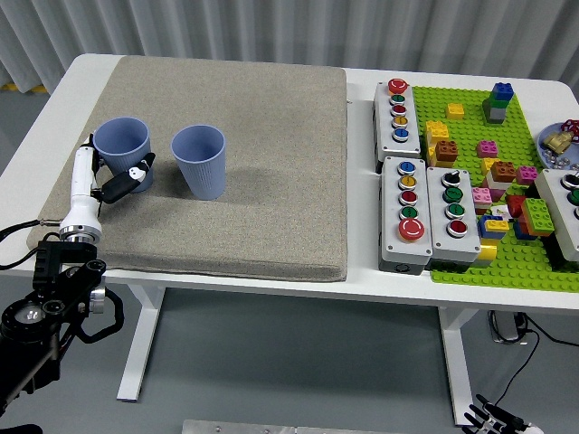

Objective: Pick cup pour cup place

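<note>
Two light blue cups stand upright on the grey mat [271, 181]. The left cup [121, 141] is near the mat's left edge and the right cup [199, 159] is just beside it, a small gap apart. My left hand [107, 177] comes up from the lower left and is shut on the left cup's lower part, with a white finger [83, 176] on its left side and a black finger [127, 179] across its front. Whether either cup holds anything cannot be seen. My right hand [496, 419] only peeks in at the bottom edge, below the table.
Right of the mat stand grey button boxes [425, 208] with coloured buttons and a green baseplate [470, 136] carrying several toy bricks. A small dish [559, 145] sits at the far right edge. The white table's front edge [271, 287] lies just below the mat.
</note>
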